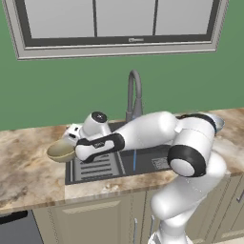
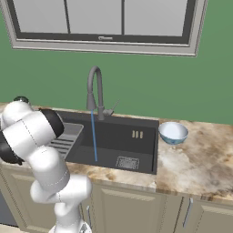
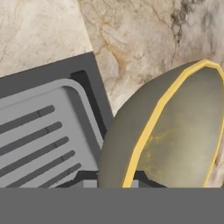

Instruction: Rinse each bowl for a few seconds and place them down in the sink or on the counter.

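Low and stretched leftward, the arm's claw (image 1: 71,145) clamps the olive-gold bowl (image 1: 61,151) over the counter (image 1: 28,167).

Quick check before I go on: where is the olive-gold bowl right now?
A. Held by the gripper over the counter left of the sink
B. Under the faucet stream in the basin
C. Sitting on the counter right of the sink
A: the gripper is shut on the olive-gold bowl, which is above the counter just left of the sink; the water stream falls well apart from it.
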